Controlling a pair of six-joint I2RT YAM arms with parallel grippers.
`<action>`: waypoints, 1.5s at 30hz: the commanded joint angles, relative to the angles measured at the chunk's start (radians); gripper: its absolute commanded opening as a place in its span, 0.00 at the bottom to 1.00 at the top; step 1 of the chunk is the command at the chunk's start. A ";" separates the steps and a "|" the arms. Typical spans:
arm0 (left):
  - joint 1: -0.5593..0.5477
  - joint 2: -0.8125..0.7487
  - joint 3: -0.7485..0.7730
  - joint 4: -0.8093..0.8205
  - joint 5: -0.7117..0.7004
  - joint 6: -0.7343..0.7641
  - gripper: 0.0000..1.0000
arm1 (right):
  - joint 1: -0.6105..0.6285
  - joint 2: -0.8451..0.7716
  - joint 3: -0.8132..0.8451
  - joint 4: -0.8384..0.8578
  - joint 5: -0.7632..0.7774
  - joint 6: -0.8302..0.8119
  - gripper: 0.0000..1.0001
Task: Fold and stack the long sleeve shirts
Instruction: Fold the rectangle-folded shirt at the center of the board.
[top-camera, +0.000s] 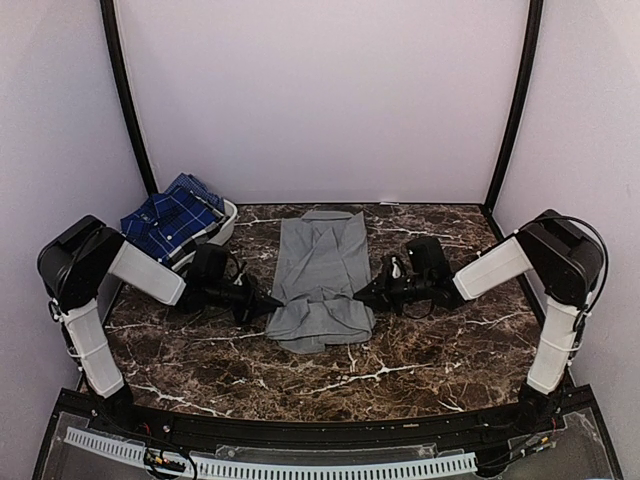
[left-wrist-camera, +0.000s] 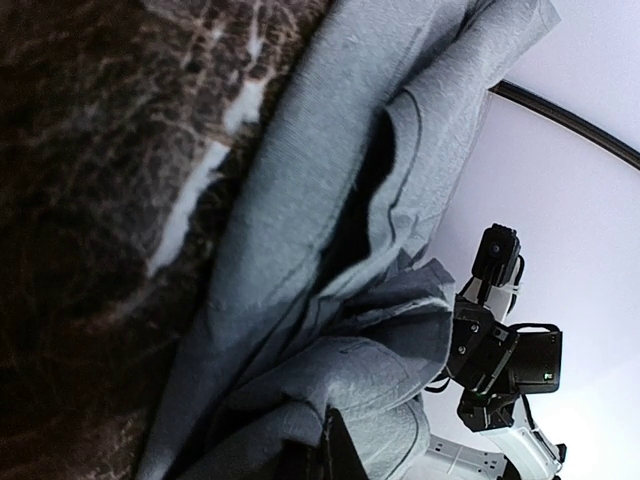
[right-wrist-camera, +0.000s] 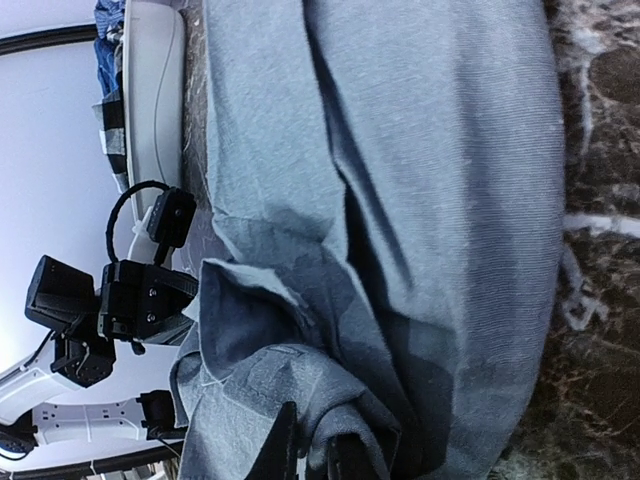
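Observation:
The plain grey shirt lies in the middle of the marble table, folded into a long strip running away from me. Its near end is lifted and bunched. My left gripper is shut on the near left corner of that end, where cloth wraps over its dark fingertip. My right gripper pinches the near right corner, with a fold of the grey shirt between its fingers. The blue plaid shirt lies heaped in the basket at the back left.
The white oval basket stands at the back left corner, against the left wall; its rim also shows in the right wrist view. Pale walls with black corner posts enclose the table on three sides.

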 joint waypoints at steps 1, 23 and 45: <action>0.003 0.018 0.049 -0.034 -0.007 0.039 0.03 | -0.017 0.013 0.031 -0.009 -0.031 -0.047 0.18; 0.012 -0.216 0.045 -0.483 -0.108 0.529 0.66 | -0.010 -0.206 0.014 -0.491 0.084 -0.546 0.77; -0.149 -0.127 0.090 -0.470 -0.132 0.543 0.35 | 0.152 -0.338 -0.062 -0.633 0.255 -0.524 0.65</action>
